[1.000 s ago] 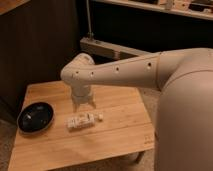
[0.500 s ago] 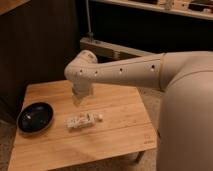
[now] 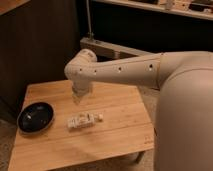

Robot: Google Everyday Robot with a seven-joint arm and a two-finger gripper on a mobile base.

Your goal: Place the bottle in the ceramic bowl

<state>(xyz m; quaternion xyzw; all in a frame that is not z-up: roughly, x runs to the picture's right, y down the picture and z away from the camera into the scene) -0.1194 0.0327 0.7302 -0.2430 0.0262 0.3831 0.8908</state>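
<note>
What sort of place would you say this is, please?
Probably an indoor lab or office corner: a wooden table holding a bowl and a bottle, dark panelling behind, a shelf beyond. The pincer hangs open over the table, near the bottle.

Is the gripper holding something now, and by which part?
Nothing is held. The gripper hangs above the bottle, which lies on the table.

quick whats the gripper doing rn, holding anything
gripper: open, holding nothing, hovering over the table near the bottle
</note>
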